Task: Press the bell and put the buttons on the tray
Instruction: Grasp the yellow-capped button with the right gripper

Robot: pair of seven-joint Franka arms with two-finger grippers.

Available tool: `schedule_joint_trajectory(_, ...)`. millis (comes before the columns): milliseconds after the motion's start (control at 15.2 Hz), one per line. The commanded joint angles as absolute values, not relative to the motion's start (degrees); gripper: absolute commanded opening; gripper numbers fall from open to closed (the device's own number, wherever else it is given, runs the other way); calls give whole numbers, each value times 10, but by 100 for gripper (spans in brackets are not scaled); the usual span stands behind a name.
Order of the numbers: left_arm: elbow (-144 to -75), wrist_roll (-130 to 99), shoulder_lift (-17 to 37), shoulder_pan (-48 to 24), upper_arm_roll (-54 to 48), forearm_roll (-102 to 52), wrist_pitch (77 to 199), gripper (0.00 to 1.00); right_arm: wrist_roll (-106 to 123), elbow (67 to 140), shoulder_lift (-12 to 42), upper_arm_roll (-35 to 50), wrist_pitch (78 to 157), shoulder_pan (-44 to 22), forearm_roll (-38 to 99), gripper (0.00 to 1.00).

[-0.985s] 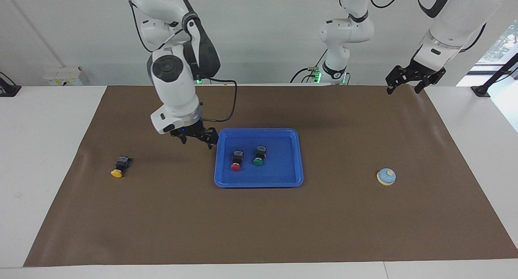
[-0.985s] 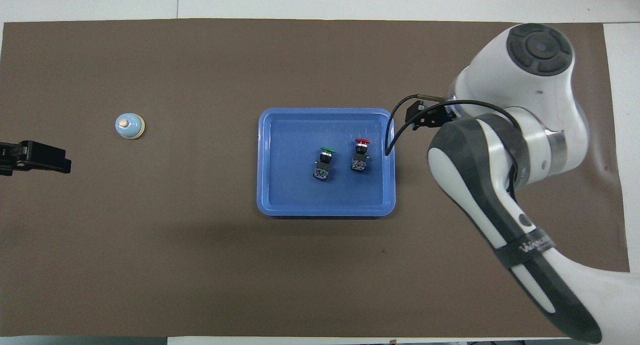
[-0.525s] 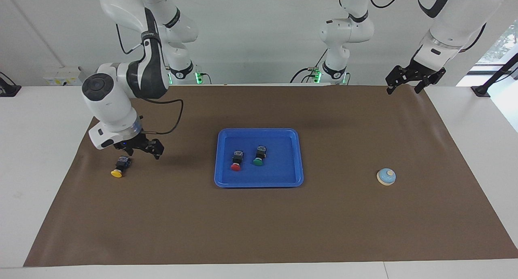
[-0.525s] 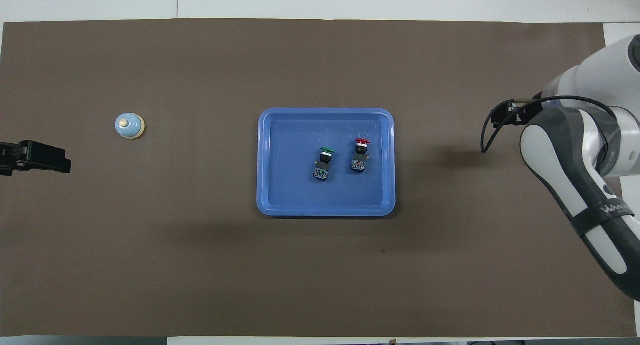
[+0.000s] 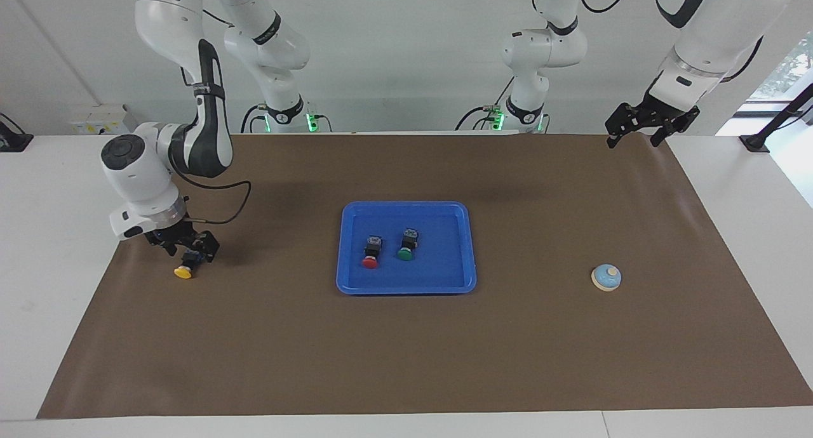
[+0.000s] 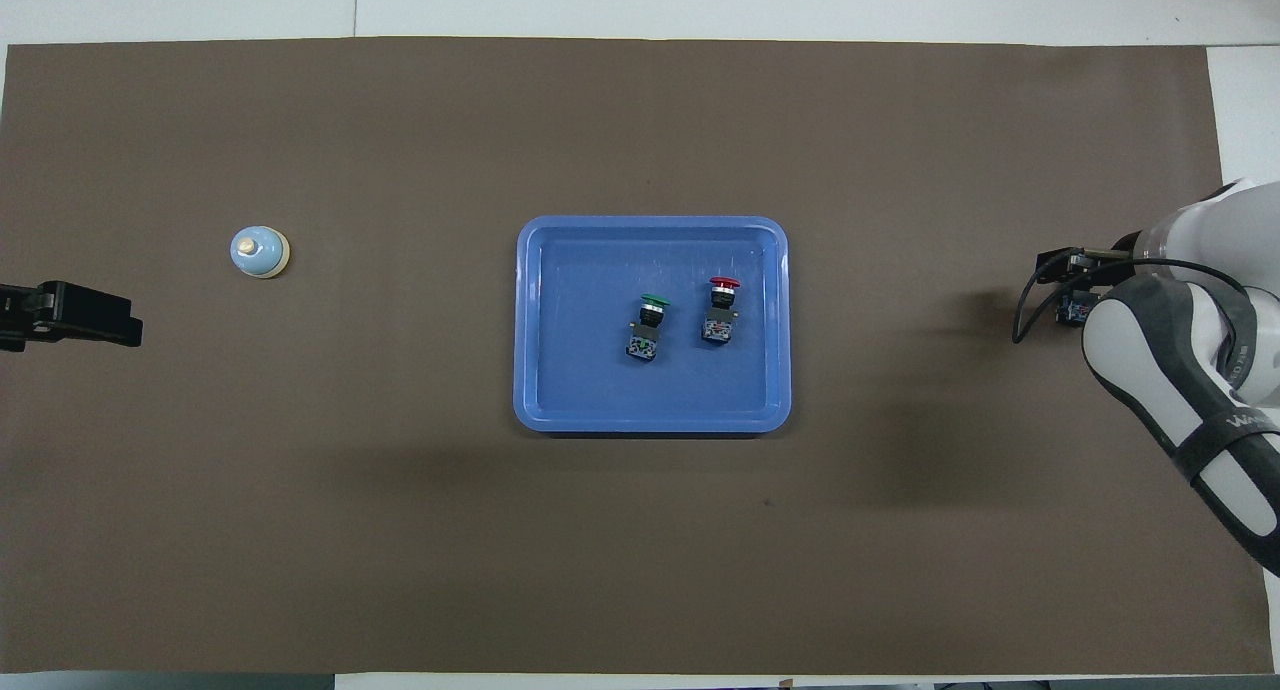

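The blue tray (image 5: pixel 406 290) lies mid-table and also shows in the overhead view (image 6: pixel 650 425). The red button (image 5: pixel 370 252) (image 6: pixel 721 310) and the green button (image 5: pixel 406 245) (image 6: pixel 648 327) lie in it side by side. The yellow button (image 5: pixel 183 272) lies on the mat toward the right arm's end. My right gripper (image 5: pixel 190 254) is down at it, open, with a finger on each side of its black body. In the overhead view the right arm hides most of this. The bell (image 5: pixel 606 277) (image 6: pixel 260 252) stands toward the left arm's end. My left gripper (image 5: pixel 634 138) (image 6: pixel 118 326) waits, open, in the air.
A brown mat (image 5: pixel 406 362) covers the table, with white table edges (image 5: pixel 57 235) around it. A black cable (image 5: pixel 216 221) loops from the right wrist.
My right gripper has swung from beside the tray toward the right arm's end of the table and come down around the yellow button. The left arm has not moved.
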State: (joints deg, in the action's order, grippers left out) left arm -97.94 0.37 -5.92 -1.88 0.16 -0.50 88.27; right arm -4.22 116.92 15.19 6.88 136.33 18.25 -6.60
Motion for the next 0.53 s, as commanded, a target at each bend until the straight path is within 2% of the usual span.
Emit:
schedule_joint_trajectory(0, -976, 3, -60, -18, 2, 3, 875, 100, -31, 1176, 172, 77, 1393, 206, -76, 100)
schedule_joint_trajectory(263, -976, 3, -60, -18, 2, 3, 875, 100, -31, 1189, 177, 77, 1406, 210, -76, 97)
schedule_joint_trajectory(328, -976, 3, -60, -18, 1, 3, 875, 100, -32, 1191, 177, 77, 1405, 211, -76, 92)
schedule_joint_trajectory(460, -976, 3, -60, -18, 2, 3, 875, 100, -32, 1199, 174, 78, 1405, 213, -76, 65)
